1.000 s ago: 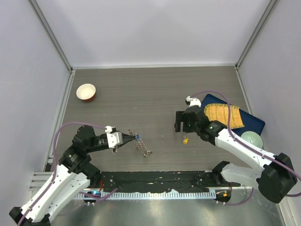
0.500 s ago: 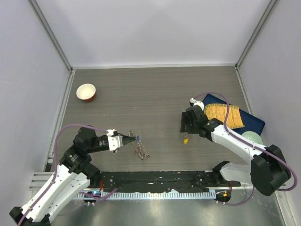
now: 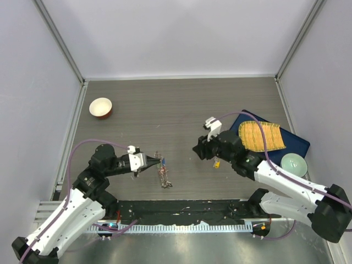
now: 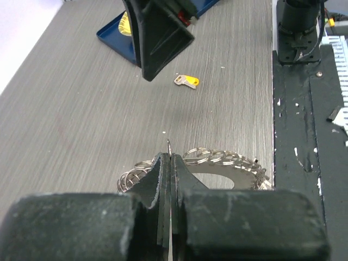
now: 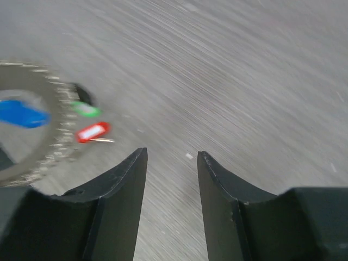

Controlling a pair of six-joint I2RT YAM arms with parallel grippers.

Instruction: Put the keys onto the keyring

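The keyring [image 3: 163,171] is a toothed grey metal ring with small wire loops on its rim, tilted up off the table. My left gripper [image 3: 152,161] is shut on one thin loop of it [image 4: 169,145]; the ring body shows just beyond my fingers [image 4: 228,173]. My right gripper [image 3: 197,149] is open and empty [image 5: 171,157], well above the bare table to the right of the keyring [image 5: 51,142]. Blue [image 5: 19,113], green [image 5: 86,109] and red [image 5: 92,131] tags show at the ring. A yellow-tagged key [image 3: 216,163] lies loose on the table below the right gripper, also seen in the left wrist view [image 4: 187,81].
A red-and-white bowl [image 3: 100,107] stands at the far left. A blue tray [image 3: 300,144] with an orange ribbed mat [image 3: 261,135] lies at the right, with a pale green bowl [image 3: 293,163] next to it. A black base plate [image 3: 181,209] runs along the near edge.
My right gripper has swung left, away from the yellow key and toward the keyring. The yellow key stays on the table. My left gripper has shifted the keyring slightly.
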